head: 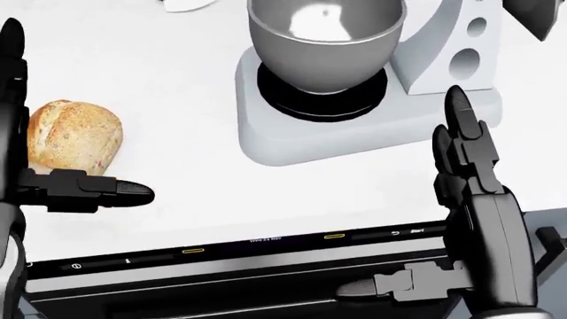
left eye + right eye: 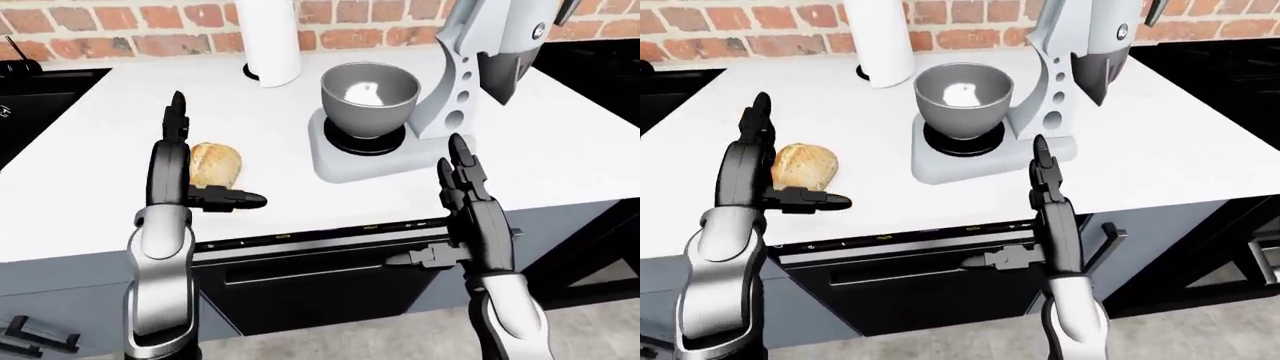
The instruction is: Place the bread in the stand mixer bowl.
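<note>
A round crusty bread roll [image 2: 214,164] lies on the white counter [image 2: 90,150], left of the stand mixer [image 2: 450,82]. The mixer's grey metal bowl [image 2: 368,97] stands empty on its base, with the mixer head tilted up. My left hand [image 2: 200,161] is open, its fingers upright just left of the bread and its thumb [image 2: 232,199] reaching under the roll's near side. My right hand [image 2: 455,199] is open and empty, fingers pointing up, at the counter's near edge right of the mixer base. The bread shows best in the head view [image 1: 74,137].
A white paper-towel roll [image 2: 268,37] stands at the top behind the bowl. A black oven front with a control strip [image 2: 320,236] sits under the counter edge. A dark sink or hob [image 2: 30,97] lies at the left. A brick wall runs along the top.
</note>
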You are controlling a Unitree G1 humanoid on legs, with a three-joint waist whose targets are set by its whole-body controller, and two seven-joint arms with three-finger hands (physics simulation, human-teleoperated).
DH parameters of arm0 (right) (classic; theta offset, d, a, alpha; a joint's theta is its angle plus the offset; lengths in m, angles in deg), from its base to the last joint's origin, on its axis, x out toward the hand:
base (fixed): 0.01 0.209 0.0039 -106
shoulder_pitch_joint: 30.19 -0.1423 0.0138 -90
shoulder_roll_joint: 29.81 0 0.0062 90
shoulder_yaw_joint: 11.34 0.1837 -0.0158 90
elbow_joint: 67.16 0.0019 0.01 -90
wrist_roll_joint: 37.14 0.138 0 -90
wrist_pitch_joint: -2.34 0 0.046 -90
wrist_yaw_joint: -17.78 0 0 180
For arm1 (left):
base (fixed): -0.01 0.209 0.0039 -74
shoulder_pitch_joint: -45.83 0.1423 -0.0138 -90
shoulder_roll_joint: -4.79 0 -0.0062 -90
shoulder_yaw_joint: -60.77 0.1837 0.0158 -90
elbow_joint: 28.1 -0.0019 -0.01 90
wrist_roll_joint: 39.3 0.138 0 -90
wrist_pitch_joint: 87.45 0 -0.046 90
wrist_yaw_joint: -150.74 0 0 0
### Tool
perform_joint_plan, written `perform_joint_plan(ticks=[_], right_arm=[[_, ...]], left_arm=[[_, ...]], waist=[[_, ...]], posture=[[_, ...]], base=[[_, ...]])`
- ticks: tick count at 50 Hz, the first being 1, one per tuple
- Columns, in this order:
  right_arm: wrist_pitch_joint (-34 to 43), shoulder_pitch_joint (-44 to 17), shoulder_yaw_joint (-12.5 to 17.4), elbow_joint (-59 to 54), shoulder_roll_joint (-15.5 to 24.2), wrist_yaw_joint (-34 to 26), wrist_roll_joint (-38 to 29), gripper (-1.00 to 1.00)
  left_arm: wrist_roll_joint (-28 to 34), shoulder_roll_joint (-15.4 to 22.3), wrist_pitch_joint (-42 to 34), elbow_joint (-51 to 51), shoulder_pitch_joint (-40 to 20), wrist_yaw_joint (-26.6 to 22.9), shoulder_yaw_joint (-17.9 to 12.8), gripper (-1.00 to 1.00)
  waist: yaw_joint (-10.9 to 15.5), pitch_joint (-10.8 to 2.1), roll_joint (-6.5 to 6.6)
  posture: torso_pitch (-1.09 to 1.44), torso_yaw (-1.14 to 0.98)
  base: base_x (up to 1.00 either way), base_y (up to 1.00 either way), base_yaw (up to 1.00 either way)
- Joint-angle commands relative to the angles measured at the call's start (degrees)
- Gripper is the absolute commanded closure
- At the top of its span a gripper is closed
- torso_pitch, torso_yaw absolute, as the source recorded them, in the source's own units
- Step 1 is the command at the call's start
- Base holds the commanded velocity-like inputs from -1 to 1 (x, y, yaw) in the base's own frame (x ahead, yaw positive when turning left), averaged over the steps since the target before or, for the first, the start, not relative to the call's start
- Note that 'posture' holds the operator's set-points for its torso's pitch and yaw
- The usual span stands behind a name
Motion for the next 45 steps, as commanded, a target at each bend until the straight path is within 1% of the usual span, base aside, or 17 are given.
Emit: perform_joint_plan(ticks=[1, 6, 11, 17, 20, 21, 22, 23, 26, 33, 34, 35, 36, 43, 45], right_arm=[[-1.7, -1.0, 0.1, 2.1, 0.1, 0.2, 0.1, -1.00], [-2.1, -0.8, 0.0, 2.0, 0.1, 0.3, 0.2, -1.00], [-2.3, -0.8, -0.1, 1.8, 0.1, 0.2, 0.2, -1.00], [-2.8, -0.7, -0.4, 1.7, 0.1, 0.1, 0.2, -1.00], [-3.5, -0.6, -0.5, 1.6, 0.0, 0.0, 0.4, -1.00], [-3.7, -0.6, -0.4, 1.6, 0.0, 0.0, 0.5, -1.00], [-3.9, -0.5, -0.4, 1.6, 0.0, -0.1, 0.6, -1.00], [-4.3, -0.5, -0.6, 1.6, 0.0, -0.2, 0.6, -1.00], [-5.1, -0.3, -0.8, 1.6, 0.0, -0.3, 0.8, -1.00], [-6.8, 0.2, -1.2, 1.9, -0.1, -0.7, 1.1, -1.00], [-7.0, 0.3, -1.2, 1.9, -0.1, -0.7, 1.2, -1.00], [-7.3, 0.4, -1.2, 1.8, -0.1, -0.8, 1.3, -1.00], [-7.4, 0.5, -1.2, 1.8, -0.2, -0.8, 1.4, -1.00], [-8.0, 1.2, -1.0, 2.4, -0.1, -1.0, 1.5, -1.00], [-8.4, 1.2, -0.9, 2.3, -0.2, -1.0, 1.5, -1.00]], left_arm=[[1.1, 0.3, 3.2, 1.5, -1.3, 0.5, -0.6, -1.00], [1.8, 0.0, 5.6, -2.1, -0.5, 0.7, -0.5, -1.00], [1.8, 0.3, 6.9, -2.8, 0.6, 1.2, -1.6, -1.00], [2.8, 0.4, 8.2, -3.5, 2.0, 2.2, -1.9, -1.00], [5.5, 1.0, 9.8, -6.3, 2.1, 3.5, -1.7, -1.00], [8.8, 1.9, 10.9, -7.5, 2.4, 4.5, -0.9, -1.00], [9.3, 1.6, 11.4, -8.2, 2.3, 4.3, -1.1, -1.00], [13.3, 2.4, 12.8, -9.8, 2.5, 6.3, -0.5, -1.00], [13.2, 1.1, 14.1, -12.7, 2.2, 5.5, -0.8, -1.00], [14.1, 1.0, 14.4, -15.8, 0.6, 4.7, -0.4, -1.00], [14.1, 0.9, 14.5, -16.3, 0.5, 4.6, -0.3, -0.89], [14.1, 0.8, 14.6, -16.8, 0.4, 4.7, -0.3, 0.09], [14.1, 0.8, 14.9, -17.2, 0.6, 4.7, -0.1, 1.00], [14.0, 0.3, 14.7, -16.8, 1.5, 3.1, 0.3, 1.00], [13.6, -0.1, 14.3, -16.9, 2.2, 1.7, 0.6, 1.00]], waist=[[0.0, -1.27, 0.16], [0.0, -1.28, 0.11], [-0.1, -1.39, 0.28], [-0.2, -1.27, 0.39], [-0.3, -1.17, 0.45], [-0.3, -1.18, 0.48], [-0.3, -1.17, 0.54], [-0.3, -1.17, 0.51], [-0.3, -1.10, 0.47], [-0.4, -1.29, 0.77], [-0.4, -1.30, 0.79], [-0.4, -1.29, 0.80], [-0.4, -1.25, 0.81], [-0.3, -1.44, 0.88], [-0.3, -1.53, 0.87]], posture=[[0.00, 0.00], [0.00, 0.00], [0.00, 0.00], [0.00, 0.00], [0.00, 0.00], [0.00, 0.00], [0.00, 0.00], [0.00, 0.00], [0.00, 0.00], [0.00, 0.00], [0.00, 0.00], [0.00, 0.00], [0.00, 0.00], [0.00, 0.00], [0.00, 0.00]], base=[[0.00, 0.00, 0.00], [0.00, 0.00, 0.00], [0.00, 0.00, 0.00], [0.00, 0.00, 0.00], [0.00, 0.00, 0.00], [0.00, 0.00, 0.00], [0.00, 0.00, 0.00], [0.00, 0.00, 0.00], [0.00, 0.00, 0.00], [0.00, 0.00, 0.00], [0.00, 0.00, 0.00], [0.00, 0.00, 0.00], [0.00, 0.00, 0.00], [0.00, 0.00, 0.00], [0.00, 0.00, 0.00]])
